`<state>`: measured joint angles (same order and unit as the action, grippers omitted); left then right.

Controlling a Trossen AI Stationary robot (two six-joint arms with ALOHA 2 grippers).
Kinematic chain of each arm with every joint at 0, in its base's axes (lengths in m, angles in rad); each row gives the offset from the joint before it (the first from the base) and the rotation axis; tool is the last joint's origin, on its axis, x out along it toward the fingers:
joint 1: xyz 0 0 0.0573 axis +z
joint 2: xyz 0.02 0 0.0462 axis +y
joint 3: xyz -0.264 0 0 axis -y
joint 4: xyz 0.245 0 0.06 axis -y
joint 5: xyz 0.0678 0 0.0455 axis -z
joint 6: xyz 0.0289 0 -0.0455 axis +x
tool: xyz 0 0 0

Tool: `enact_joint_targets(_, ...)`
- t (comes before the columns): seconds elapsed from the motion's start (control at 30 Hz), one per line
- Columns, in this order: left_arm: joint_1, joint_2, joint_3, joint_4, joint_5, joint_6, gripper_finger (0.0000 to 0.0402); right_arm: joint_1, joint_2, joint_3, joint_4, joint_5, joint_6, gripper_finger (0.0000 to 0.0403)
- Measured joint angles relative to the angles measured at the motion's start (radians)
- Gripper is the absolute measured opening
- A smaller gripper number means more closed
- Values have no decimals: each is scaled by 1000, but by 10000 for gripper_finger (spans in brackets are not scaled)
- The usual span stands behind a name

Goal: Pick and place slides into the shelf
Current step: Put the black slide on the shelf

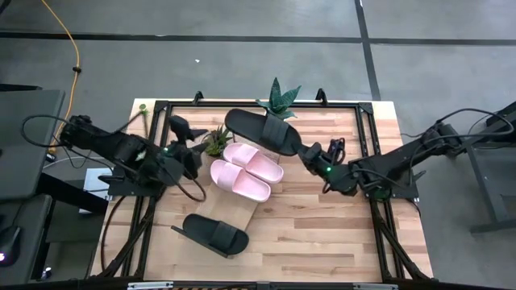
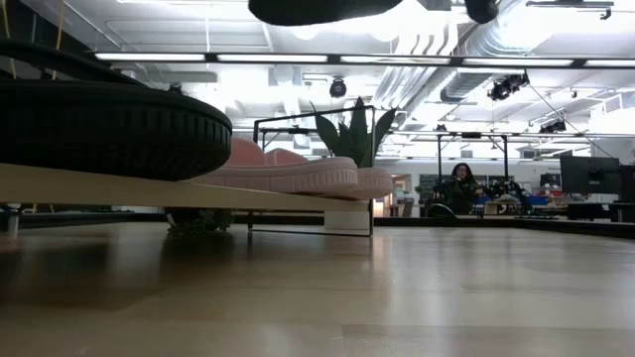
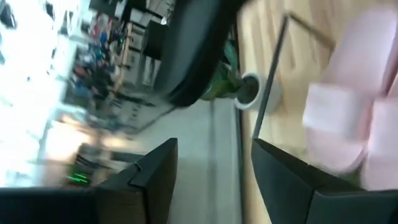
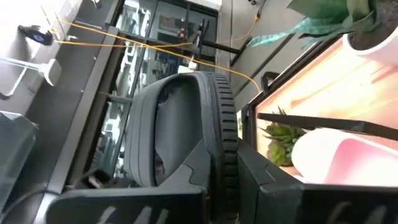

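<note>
On the surface [image 1: 322, 234], the shelf [image 1: 256, 211] carries two pink slides [image 1: 246, 171]. A black slide [image 1: 262, 130] is gripped aloft by the clamped right hand [image 1: 305, 151] at one o'clock; another black slide [image 1: 214, 234] lies at seven o'clock. The left hand [image 1: 196, 153], at nine o'clock, is half open and empty.

High view: overhead, straight down, whole table [image 1: 322, 234]. Low view: tabletop height, level across, shelf [image 2: 119, 186] close. Left wrist: tilted, close on pink slides [image 3: 348, 118]. Right wrist: very near black slide [image 4: 186, 124]. All share pink slides, plant.
</note>
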<state>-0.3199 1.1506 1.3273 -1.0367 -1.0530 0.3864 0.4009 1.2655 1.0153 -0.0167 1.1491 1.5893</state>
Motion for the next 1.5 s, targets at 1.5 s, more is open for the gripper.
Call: enact_joint_targets(1.5, -1, -311, 1, -45, 261, -501, 138, 205, 688, 195, 286, 189, 299, 11)
